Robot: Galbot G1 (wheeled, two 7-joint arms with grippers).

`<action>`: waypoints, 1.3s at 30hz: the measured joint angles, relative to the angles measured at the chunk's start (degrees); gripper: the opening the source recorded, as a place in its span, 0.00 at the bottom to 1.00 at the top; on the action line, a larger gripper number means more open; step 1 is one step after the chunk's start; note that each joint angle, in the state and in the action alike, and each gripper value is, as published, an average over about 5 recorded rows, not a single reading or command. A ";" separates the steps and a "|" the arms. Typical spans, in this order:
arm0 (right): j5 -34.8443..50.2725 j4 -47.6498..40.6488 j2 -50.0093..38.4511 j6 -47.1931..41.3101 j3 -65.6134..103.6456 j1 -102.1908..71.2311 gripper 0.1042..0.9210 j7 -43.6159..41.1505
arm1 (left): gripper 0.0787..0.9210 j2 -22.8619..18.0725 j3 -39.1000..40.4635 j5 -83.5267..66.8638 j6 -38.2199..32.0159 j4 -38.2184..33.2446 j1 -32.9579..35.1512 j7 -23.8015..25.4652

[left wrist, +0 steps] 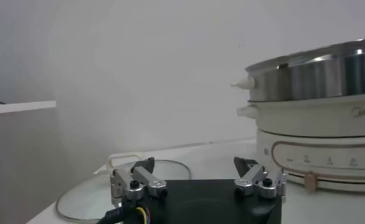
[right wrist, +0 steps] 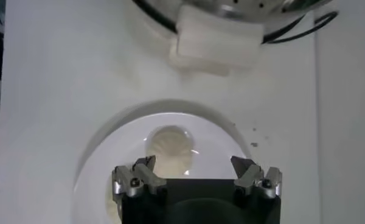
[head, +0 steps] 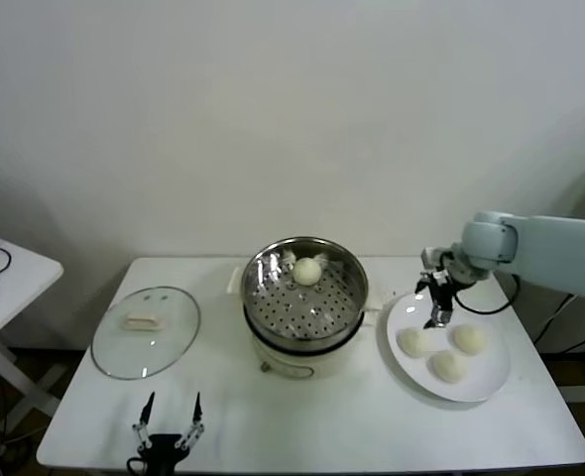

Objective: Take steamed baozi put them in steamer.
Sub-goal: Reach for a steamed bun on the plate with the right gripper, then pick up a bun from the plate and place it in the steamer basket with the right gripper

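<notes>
Right gripper (head: 437, 319) wide open, empty, above plated baozi (right wrist: 170, 148); pot (left wrist: 319, 143) logo possibly "Midea".

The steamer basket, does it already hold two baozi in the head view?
No, the steamer holds only one baozi; three others lie on the white plate.

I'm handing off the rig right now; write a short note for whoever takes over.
Right gripper: open, empty, over the plate, above the nearest bun.
Left gripper: open, empty, parked at the table's near edge by the lid.
Done: one bun lies in the steamer.
Left: three buns on the plate, the others at and, still to move into the steamer.
</notes>
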 measured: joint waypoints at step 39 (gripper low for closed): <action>-5.53 -7.71 1.43 -2.52 11.39 -14.65 0.62 -0.48 | 0.88 -0.13 -0.09 0.15 -0.33 0.67 0.17 -0.18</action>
